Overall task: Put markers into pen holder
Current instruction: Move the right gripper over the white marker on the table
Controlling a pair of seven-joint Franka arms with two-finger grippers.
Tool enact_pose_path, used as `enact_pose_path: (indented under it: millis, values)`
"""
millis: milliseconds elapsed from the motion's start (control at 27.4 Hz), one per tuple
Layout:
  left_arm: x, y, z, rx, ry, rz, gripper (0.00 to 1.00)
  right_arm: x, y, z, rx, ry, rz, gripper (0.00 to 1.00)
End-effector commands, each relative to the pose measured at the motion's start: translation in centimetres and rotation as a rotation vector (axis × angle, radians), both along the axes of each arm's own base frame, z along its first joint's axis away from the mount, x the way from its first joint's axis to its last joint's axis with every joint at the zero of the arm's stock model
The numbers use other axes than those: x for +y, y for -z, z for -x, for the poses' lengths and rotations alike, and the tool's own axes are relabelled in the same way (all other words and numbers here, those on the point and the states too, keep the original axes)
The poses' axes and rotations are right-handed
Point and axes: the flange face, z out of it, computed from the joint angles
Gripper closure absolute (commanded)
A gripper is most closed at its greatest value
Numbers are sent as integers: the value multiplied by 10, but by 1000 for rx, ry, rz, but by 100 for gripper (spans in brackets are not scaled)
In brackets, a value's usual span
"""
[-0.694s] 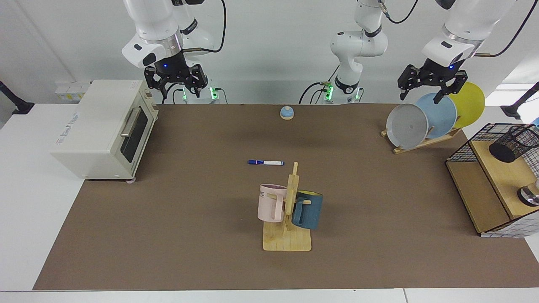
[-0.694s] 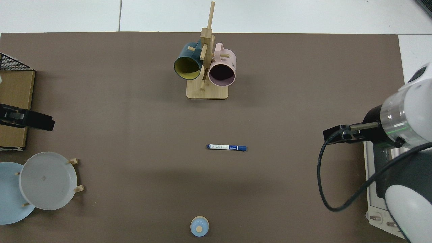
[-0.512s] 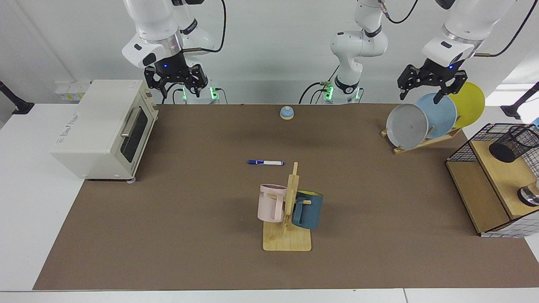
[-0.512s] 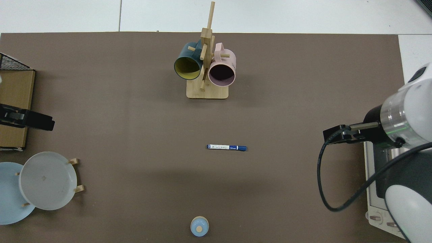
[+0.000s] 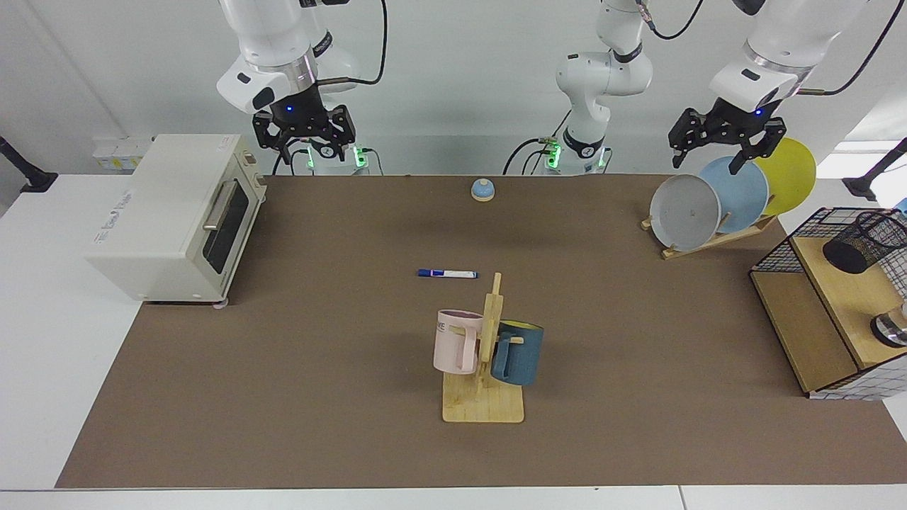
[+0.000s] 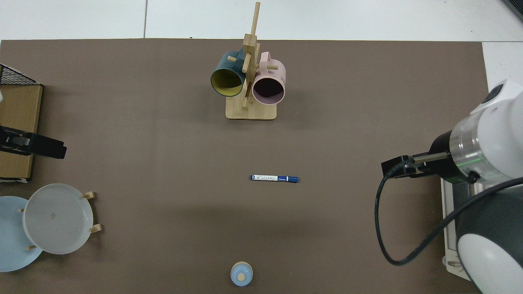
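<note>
A slim marker (image 5: 447, 273) with a white barrel, dark blue cap and blue end lies flat on the brown felt-like mat (image 5: 319, 397) near the centre of the frame, touched by neither arm. The pen holder (image 5: 866, 242), a small black wire-mesh cylinder, lies tipped on the wooden board of a boxy black wire basket (image 5: 822, 319) at the right edge, well apart from the marker.

The right gripper (image 5: 305, 139) hangs in the air at upper left, above the mat's back edge beside a cream, box-shaped toaster oven (image 5: 173, 216); its black fingers are spread and hold nothing. The left gripper (image 5: 724, 145) hangs at upper right over a wooden rack of round plates (image 5: 716, 198), grey, pale blue and yellow; its jaws are also apart and empty.

Just in front of the marker, a wooden mug tree (image 5: 485, 375) carries a matte pink mug (image 5: 455, 341) and a dark blue mug (image 5: 517, 353). A small blue domed bell (image 5: 482, 190) sits at the mat's back edge.
</note>
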Motion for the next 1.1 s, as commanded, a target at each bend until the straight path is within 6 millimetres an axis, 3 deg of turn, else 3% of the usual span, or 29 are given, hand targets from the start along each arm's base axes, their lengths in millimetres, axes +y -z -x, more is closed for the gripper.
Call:
enact_pose_path:
  millis: [0, 292, 621, 840, 1060]
  values:
    - [0, -5, 5, 6, -8, 0, 0, 2, 8, 11, 1, 125, -39, 0]
    - [0, -5, 5, 4, -8, 1, 0, 10, 27, 12, 11, 428, -53, 0]
    - [1, -5, 4, 0, -11, 2, 0, 62, 70, 15, -11, 858, -52, 0]
    - [0, -5, 5, 4, -11, 1, 0, 67, 86, 9, 3, 1067, -80, 0]
    - [1, -5, 6, 4, -12, 1, 0, 66, 120, 7, 7, 1250, -87, 0]
